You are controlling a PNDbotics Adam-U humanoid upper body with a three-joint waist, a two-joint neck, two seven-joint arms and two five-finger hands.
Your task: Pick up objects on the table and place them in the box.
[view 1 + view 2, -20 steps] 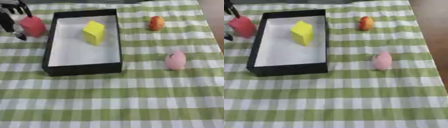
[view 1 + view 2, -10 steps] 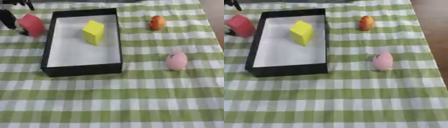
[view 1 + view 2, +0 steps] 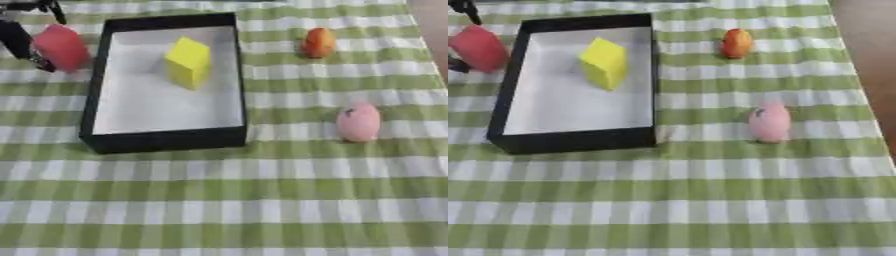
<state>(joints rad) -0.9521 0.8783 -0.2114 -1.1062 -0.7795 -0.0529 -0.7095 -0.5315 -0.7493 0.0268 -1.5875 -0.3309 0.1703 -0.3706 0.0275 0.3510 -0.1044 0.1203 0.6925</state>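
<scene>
A black box [image 3: 166, 141] with a white floor sits on a green-and-white checked tablecloth [image 3: 227, 200]; inside it, a yellow block [image 3: 188, 62]. Left of the box, a red object [image 3: 61, 47] beside the black left hand [image 3: 17, 40]; right of it, an orange object [image 3: 319, 42] and a pink one [image 3: 359, 122].

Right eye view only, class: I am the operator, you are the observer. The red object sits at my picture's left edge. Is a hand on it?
Observer: Yes. The left eye view shows the left hand, its dark fingers lying against the left side of the red object.
Operator: How far down that side do they go?
Observer: One finger runs from near the object's top to just past its lower left edge, and another dark part crosses above it, so it looks held.
</scene>
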